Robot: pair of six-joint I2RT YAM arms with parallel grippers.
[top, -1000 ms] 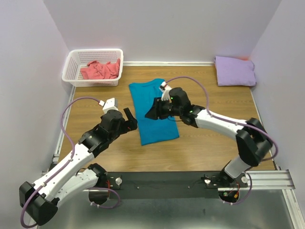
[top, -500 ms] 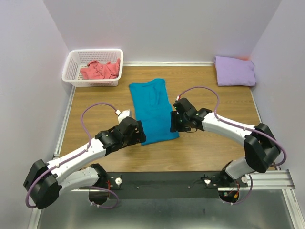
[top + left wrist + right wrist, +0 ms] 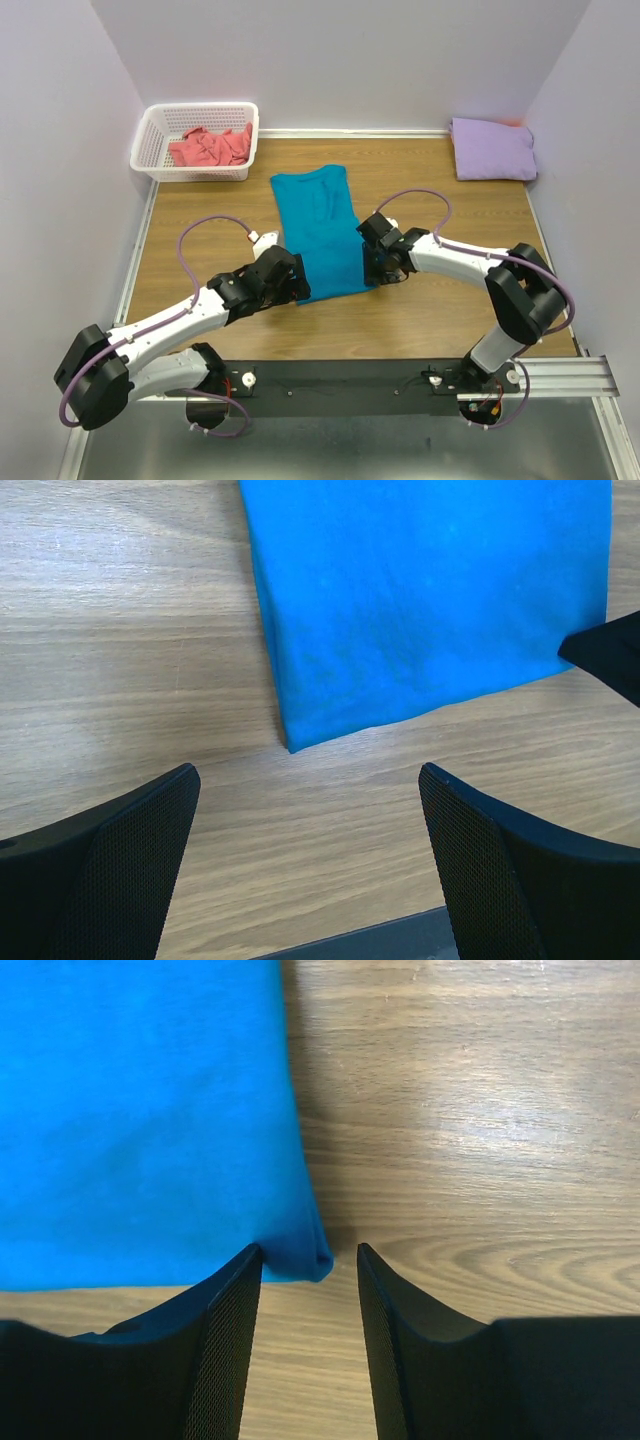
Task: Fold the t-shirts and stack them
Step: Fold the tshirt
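Overhead view of a wooden table (image 3: 450,310) with two robot arms reaching in from its near edge. A teal shirt (image 3: 318,232) lies flat in the middle of the table. It is narrowed into a long strip with its neck toward the far wall. The sides appear to be folded in, but no crosswise fold has been made.

The left arm (image 3: 190,318) reaches to the strip's near left corner. Its wrist view shows the jaws spread wide over bare wood, holding nothing, with the corner of the cloth just ahead of them. The right arm (image 3: 470,262) reaches to the near right corner. Its wrist view shows the jaws parted a narrow way, one on each side of that corner and not closed on it. Whether they touch the cloth cannot be told.

In the far right corner of the table a lavender shirt (image 3: 492,149) sits as a neat folded rectangle, well apart from the teal one. At the far left, a white lattice basket (image 3: 195,108) holds a coral shirt (image 3: 210,146), crumpled and unfolded.

As a judgement, one shirt looks finished and the teal one is about half folded — it probably needs its near hem brought up toward the collar, then a move onto the lavender one. The coral shirt has not been started, so well over half the work seems left.
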